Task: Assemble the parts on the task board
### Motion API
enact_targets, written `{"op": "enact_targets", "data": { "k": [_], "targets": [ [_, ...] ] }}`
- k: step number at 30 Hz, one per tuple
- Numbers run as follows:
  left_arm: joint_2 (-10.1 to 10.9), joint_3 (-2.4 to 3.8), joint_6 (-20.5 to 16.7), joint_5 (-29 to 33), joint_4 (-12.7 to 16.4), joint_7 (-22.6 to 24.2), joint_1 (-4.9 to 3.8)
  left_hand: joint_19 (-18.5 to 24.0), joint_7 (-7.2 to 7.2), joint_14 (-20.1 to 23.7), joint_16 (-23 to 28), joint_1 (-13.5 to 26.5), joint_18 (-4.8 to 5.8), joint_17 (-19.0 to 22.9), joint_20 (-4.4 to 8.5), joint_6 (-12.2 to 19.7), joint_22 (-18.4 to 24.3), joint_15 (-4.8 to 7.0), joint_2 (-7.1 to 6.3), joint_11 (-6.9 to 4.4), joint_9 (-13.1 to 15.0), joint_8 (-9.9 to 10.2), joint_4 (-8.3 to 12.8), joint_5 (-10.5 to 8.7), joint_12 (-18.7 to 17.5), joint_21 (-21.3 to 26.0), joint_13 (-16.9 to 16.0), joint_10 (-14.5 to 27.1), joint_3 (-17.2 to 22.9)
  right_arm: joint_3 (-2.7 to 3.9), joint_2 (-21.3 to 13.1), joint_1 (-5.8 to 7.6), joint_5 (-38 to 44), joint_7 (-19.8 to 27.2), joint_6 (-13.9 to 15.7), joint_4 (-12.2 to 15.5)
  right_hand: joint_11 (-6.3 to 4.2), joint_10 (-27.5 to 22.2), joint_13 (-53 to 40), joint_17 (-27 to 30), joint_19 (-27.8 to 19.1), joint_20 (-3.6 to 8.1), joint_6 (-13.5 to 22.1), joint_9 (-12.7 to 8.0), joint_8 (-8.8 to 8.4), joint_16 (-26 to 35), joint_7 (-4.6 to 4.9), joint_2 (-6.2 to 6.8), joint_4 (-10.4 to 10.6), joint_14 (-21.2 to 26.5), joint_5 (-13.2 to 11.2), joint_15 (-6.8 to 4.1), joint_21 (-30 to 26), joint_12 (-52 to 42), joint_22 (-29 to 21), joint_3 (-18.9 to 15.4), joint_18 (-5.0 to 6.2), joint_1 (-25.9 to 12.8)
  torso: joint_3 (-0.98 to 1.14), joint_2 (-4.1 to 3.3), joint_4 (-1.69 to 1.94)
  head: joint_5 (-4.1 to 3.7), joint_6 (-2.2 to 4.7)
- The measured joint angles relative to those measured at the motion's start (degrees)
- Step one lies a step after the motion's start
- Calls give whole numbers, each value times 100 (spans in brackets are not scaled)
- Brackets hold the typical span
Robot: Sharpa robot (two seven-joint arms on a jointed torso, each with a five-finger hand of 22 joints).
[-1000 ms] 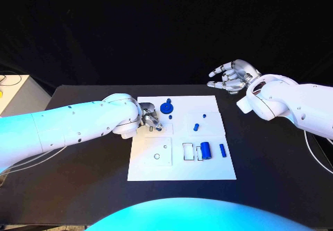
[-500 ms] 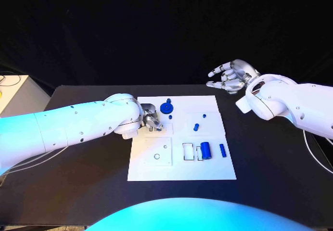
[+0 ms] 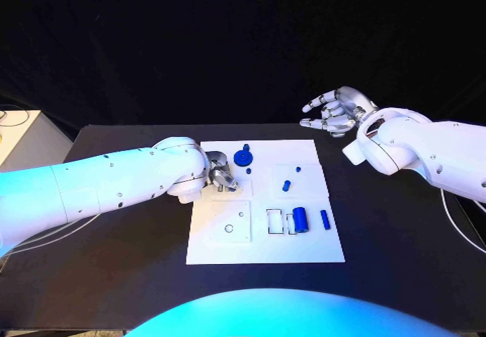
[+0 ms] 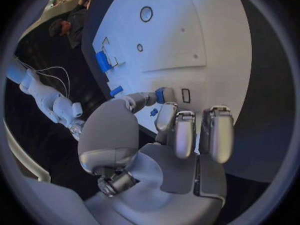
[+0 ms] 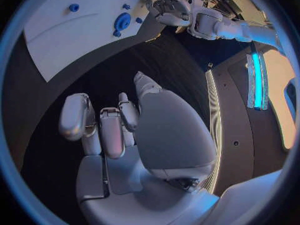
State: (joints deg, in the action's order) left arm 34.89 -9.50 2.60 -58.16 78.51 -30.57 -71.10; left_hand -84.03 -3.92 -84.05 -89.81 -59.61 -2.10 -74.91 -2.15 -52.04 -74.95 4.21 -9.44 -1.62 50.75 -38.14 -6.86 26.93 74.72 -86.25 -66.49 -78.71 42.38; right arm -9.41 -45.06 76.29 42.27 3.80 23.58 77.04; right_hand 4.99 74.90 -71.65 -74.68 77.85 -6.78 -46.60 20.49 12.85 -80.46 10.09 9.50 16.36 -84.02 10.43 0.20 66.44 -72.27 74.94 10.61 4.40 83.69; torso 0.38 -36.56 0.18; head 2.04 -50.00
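My left hand (image 3: 221,177) is low over the task board (image 3: 265,246), at its left edge, fingers curled in. In my left wrist view a small blue part (image 4: 164,94) sits at my fingertips (image 4: 166,116); whether I am pinching it or only touching it, I cannot tell.

My right hand (image 3: 336,111) hovers well off the board, out past its far right corner above the black worktop (image 3: 132,281), fingers spread and bent, holding nothing.

Counting the blue parts I see from the head: six, besides the one at my left fingertips. Just beside my left hand sits a round disc with a stub (image 3: 243,156), and a tiny dot (image 3: 248,170) next to it. A short peg (image 3: 286,186) lies further right, its long axis slanted slightly off the board's long sides, with another tiny dot near it. Nearer my body, a thick cylinder (image 3: 300,216) and a thin rod (image 3: 325,220) lie side by side, both long axes running along the board's length, away from me.
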Motion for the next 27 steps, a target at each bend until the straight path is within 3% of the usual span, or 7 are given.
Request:
{"op": "enact_targets", "data": {
  "k": [5, 12, 21, 25, 26, 27],
  "targets": [
    [0, -1, -14, 0, -2, 0, 2, 0, 8, 10, 0, 113, -1, 0, 0, -7, 0, 10, 0, 0, 0, 0, 76, -82, -22, 0, 59, 0, -76, 0, -1, -4, -1, 1, -2, -1, 1, -41, 10, 15, 0, 0, 20, 0, 0, 1, -20, 0, 0, 0, 0, 0, 0, 29, 0, 0, 0, 0, 0, 0, 2, -4, 0],
    [25, -1, -52, -3, -1, 5, 3, 0, 173, 2, 0, 288, -1, 0, 42, -111, 1, 44, -150, -55, -67, 46, 323, -110, -50, 0, 107, -3, -362, 0, -6, -7, -2, 2, -6, -2, 0, -41, 45, 77, -42, 20, 20, 0, 22, 46, -20, 0, 0, 0, 0, 0, -71, 63, -1, 0, 0, 0, 0, 3, 2, -7, 0],
    [87, 3, -70, -6, 66, 6, 20, -1, 240, 2, 0, 338, -1, 0, 42, -163, 1, 44, -202, -33, -123, 87, 85, -141, -84, 0, 116, 41, -881, 0, -12, -21, -4, 6, -15, -4, 0, -125, 116, 172, -92, 10, 39, 6, 22, 113, -2, 0, 0, 0, 0, 0, -200, 121, -2, 0, 1, 0, -12, 7, 2, -23, 0],
    [133, 49, -70, -10, 105, 7, 26, 0, 240, 2, 0, 338, -2, 0, 42, -163, 1, 43, -202, -33, -133, 87, 53, -142, -84, 0, 116, 41, -943, 0, -15, -29, -4, 9, -17, -4, 0, -125, 130, 193, -92, 10, 39, 12, 45, 136, -2, 0, 0, 0, 0, 0, -211, 144, -2, 0, 9, 0, -14, 7, 2, -33, 0],
    [149, 67, -70, -11, 116, 7, 26, -1, 241, 1, 0, 338, -2, 0, 42, -163, 1, 43, -202, -33, -133, 87, 30, -142, -84, 0, 123, 40, -966, 0, -17, -31, -4, 10, -17, -4, 10, -138, 145, 211, -95, 11, 50, 12, 45, 159, -13, 0, 0, 0, 0, 0, -253, 164, -2, 0, 84, 0, -14, 7, 2, -36, 0],
    [159, 82, -70, -12, 122, 8, 26, -1, 241, 1, 0, 338, -2, 0, 42, -163, 2, 43, -202, -33, -133, 87, 20, -142, -84, 0, 131, 40, -976, 0, -18, -32, -5, 11, -17, -4, -1, -166, 166, 235, -136, 11, 60, 12, 45, 184, -21, 0, 0, 0, 0, 0, -294, 192, -2, 0, 91, 0, -14, 7, 2, -38, 0]
  ]
}}
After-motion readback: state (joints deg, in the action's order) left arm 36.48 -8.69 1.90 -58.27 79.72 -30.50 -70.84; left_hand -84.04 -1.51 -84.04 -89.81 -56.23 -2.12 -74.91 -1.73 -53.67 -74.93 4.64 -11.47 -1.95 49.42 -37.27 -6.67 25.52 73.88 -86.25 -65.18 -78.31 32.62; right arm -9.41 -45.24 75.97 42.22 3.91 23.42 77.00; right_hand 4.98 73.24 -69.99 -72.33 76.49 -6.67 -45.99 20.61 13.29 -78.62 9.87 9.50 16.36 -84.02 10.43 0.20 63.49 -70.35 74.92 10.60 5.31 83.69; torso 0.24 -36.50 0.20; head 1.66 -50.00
